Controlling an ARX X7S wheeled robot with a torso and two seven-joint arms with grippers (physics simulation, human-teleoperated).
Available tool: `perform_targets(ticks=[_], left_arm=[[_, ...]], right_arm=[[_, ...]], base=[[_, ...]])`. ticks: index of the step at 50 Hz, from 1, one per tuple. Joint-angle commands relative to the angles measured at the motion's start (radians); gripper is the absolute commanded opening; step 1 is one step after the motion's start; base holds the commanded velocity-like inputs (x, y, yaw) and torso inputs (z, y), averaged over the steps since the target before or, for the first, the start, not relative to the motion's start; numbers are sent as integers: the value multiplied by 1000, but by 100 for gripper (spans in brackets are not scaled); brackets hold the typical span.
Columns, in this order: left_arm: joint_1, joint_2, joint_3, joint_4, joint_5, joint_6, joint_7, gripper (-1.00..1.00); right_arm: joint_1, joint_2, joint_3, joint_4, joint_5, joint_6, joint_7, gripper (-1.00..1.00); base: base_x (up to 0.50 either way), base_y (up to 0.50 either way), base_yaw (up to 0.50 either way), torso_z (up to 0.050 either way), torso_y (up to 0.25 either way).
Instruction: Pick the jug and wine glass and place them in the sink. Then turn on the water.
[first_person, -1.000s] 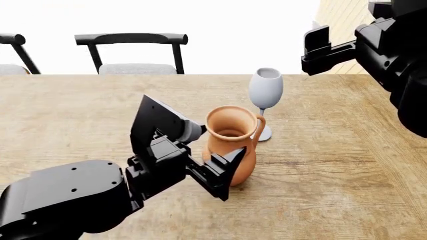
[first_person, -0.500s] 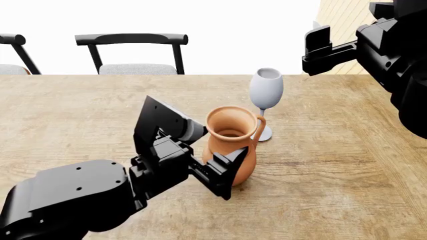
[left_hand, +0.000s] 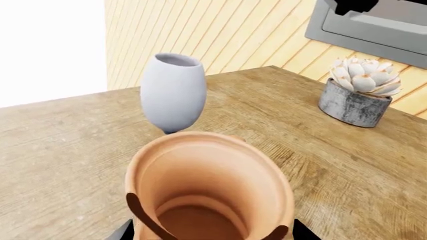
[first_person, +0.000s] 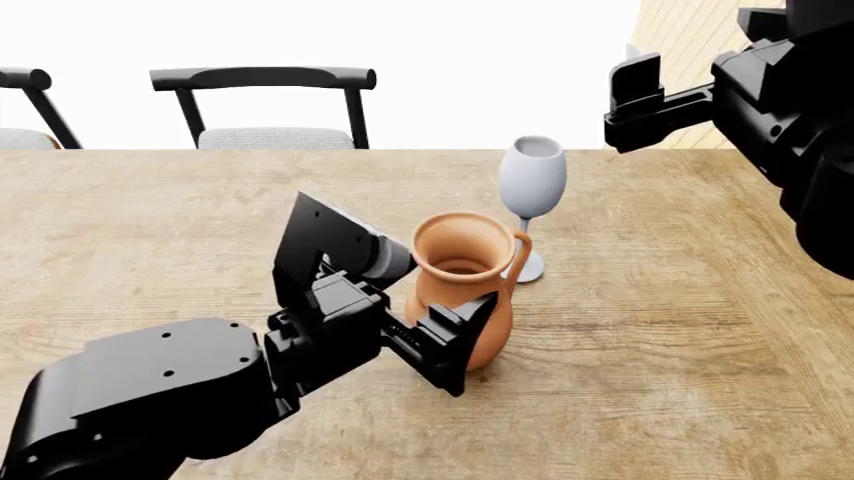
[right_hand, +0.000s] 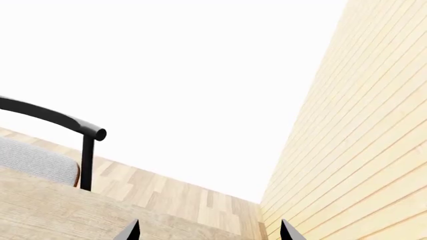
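Head view: unlabelled jug (first_person: 463, 290) (plain clay) beside wine glass (first_person: 531, 180).

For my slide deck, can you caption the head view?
Left end effector closing around the jug on the wooden table, wine glass just behind.

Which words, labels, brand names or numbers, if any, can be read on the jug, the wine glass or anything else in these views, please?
None: no readable text appears in any view.
The jug is plain terracotta.
The wine glass is plain grey-white.
The succulent's pot, the table and the chairs carry no marks.
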Motion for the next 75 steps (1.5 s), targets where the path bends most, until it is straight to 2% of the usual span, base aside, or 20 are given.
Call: perform_targets(ticks=[1, 2, 27, 35, 43, 52, 59, 65, 75], left_arm=[[4, 3, 7, -8, -1, 7, -2, 100], [3, 3, 8, -9, -1, 7, -2, -100], [-6, -2, 3, -9, -14, 19, -21, -100], [-103, -42, -103, 68, -142, 4, -158, -100], [-189, -88, -153, 109, -241, -19, -262, -100], [-298, -146, -177, 105, -355, -49, -402, -100], [-374, -204, -192, 90, -395, -69, -466, -100], [-463, -262, -198, 63, -464, -89, -555, -100], [-573, -325, -190, 24, -520, -115, -623, -100]], right_arm=[[-4, 2, -1, 1, 2, -5, 1, 100], [-4, 2, -1, 1, 2, -5, 1, 100], [-6, 4, -4, 5, 4, -13, 2, 100], [-12, 7, 5, -4, 22, -13, 14, 100], [-21, 17, 19, -19, 42, -17, 26, 100], [-43, 35, 44, -44, 78, -25, 45, 100], [-104, 39, 63, -79, 98, -61, 54, 100], [-127, 23, 67, -104, 110, -83, 53, 100], [-137, -24, 40, -69, 60, -122, 4, 100]], base=[[0, 0, 0, 0, 0], [0, 0, 0, 0, 0], [0, 0, 0, 0, 0], [0, 0, 0, 0, 0], [0, 0, 0, 0, 1], [0, 0, 0, 0, 1], [0, 0, 0, 0, 1], [0, 0, 0, 0, 2], [0, 0, 0, 0, 2]])
